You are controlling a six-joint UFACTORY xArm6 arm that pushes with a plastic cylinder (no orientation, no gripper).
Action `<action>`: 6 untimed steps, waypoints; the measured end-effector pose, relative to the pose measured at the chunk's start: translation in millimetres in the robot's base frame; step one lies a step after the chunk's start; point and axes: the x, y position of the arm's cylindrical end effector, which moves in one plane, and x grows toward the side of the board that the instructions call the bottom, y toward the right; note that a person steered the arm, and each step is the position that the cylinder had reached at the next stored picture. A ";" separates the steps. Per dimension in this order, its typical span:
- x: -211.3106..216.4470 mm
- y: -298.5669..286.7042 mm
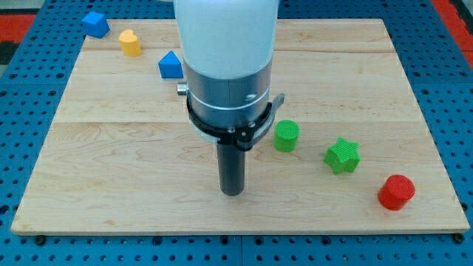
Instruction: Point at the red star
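Note:
No red star can be made out; the only red block is a red cylinder (396, 192) near the board's bottom right corner. My tip (232, 192) rests on the board at the lower middle, far to the left of the red cylinder. A green star (342, 156) and a green cylinder (286, 136) lie between my tip and the red cylinder, up and to the right of my tip. The arm's body hides the board's upper middle.
A blue block (95, 24), a yellow block (130, 43) and another blue block (170, 66) sit in a row at the upper left. The wooden board (111, 177) lies on a blue pegboard table.

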 end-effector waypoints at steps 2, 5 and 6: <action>21.5 146.1; 50.3 212.0; 49.9 248.4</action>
